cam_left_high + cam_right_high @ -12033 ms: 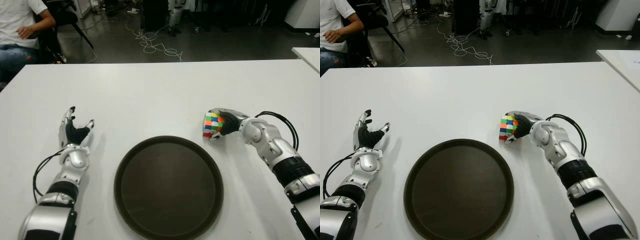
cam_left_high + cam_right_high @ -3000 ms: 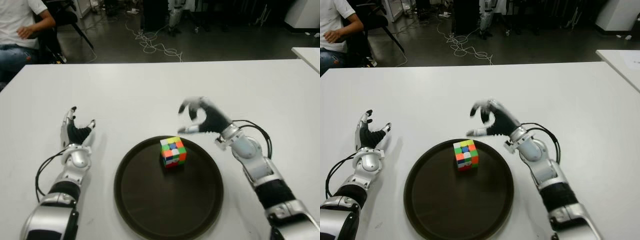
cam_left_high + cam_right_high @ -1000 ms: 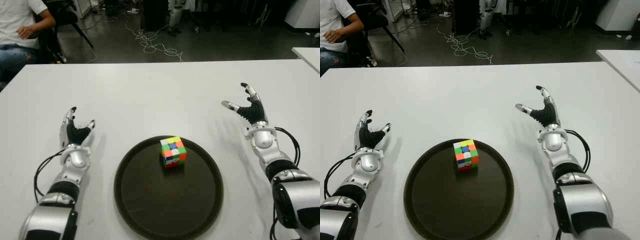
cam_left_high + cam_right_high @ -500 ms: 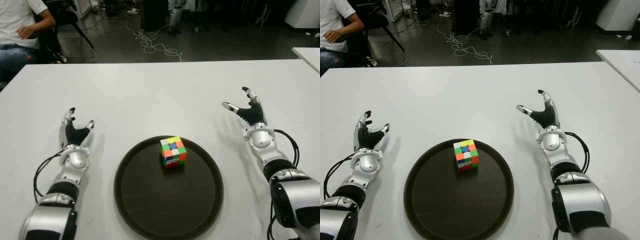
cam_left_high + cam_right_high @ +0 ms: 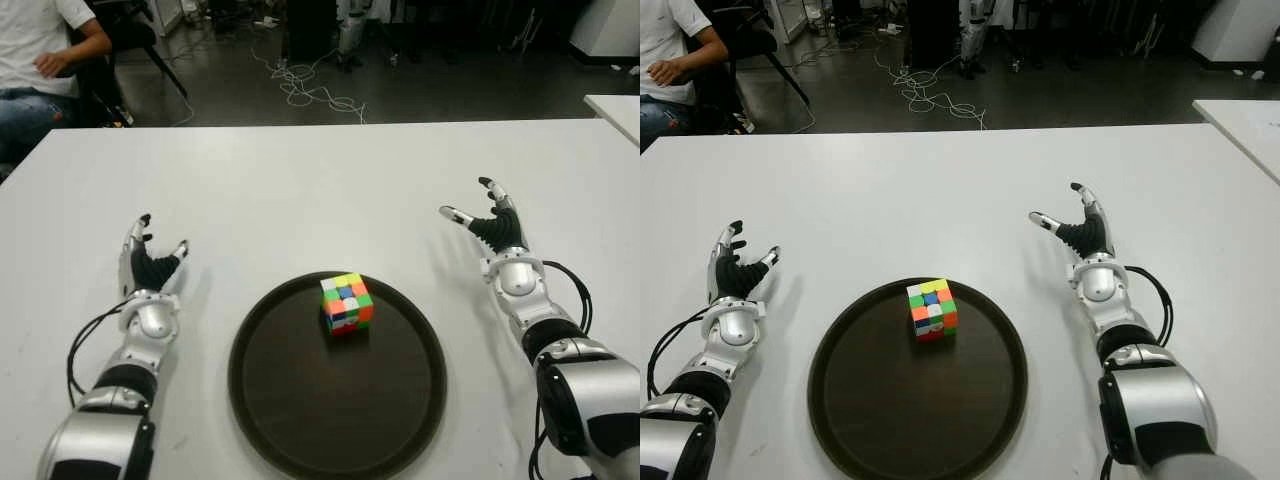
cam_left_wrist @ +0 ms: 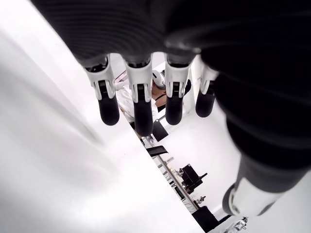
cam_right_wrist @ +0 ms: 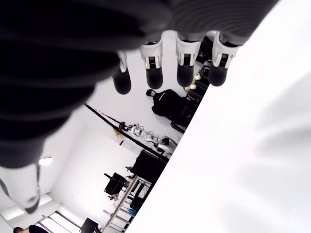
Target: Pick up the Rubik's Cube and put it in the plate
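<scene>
I see the multicoloured Rubik's Cube [image 5: 346, 302] resting in the round dark-brown plate [image 5: 300, 420]; my left hand [image 5: 147, 267] and right hand [image 5: 494, 225] flank it, fingers spread, empty.

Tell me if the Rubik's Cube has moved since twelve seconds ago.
Yes. The Rubik's Cube went from the table right of the plate leftward into it.

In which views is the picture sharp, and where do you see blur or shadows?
Left eye view: Rubik's Cube and plate look sharp, and the right hand casts a soft shadow on the table. Left wrist view: the left hand is dark, its near part blurred. Right wrist view: much the same.
</scene>
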